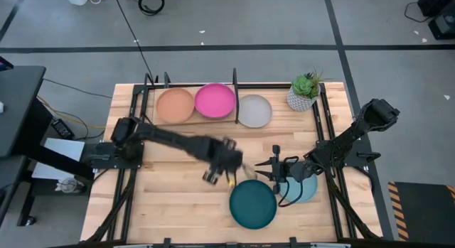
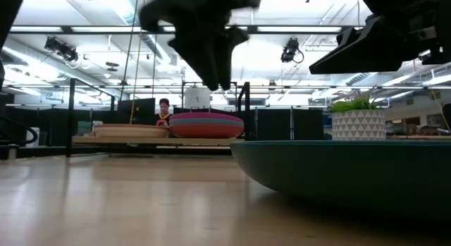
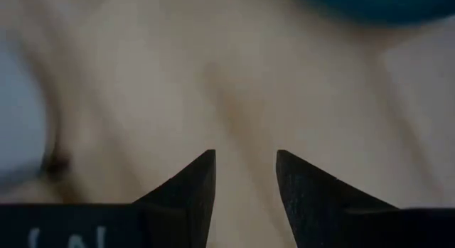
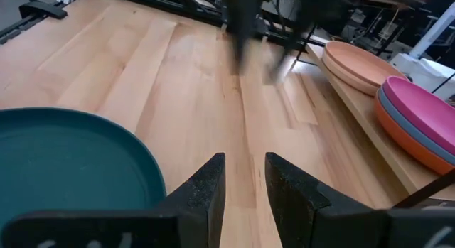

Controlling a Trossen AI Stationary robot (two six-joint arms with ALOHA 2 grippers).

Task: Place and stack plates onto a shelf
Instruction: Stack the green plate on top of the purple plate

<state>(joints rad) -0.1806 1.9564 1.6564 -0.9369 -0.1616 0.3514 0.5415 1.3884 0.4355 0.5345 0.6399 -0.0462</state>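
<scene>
Dark teal plate (image 1: 252, 204) lies flat on the wooden desk (image 1: 170, 198) near its front edge, round, shallow and matte, with a low raised rim. Just beside it sits a light blue plate (image 1: 306, 190) under the right hand (image 1: 276, 167), whose fingers stand narrowly apart and empty. Left hand (image 1: 219, 175) hangs above the desk next to the teal plate, fingers a little apart, holding nothing. On the shelf (image 1: 149, 99) at the desk's far side rest a peach plate (image 1: 175, 105) and a pink plate (image 1: 215, 100) topping a stack, and a grey plate (image 1: 254, 110) lies on the desk just right of the shelf. A potted plant (image 1: 304, 92) stands just beside the shelf.
</scene>
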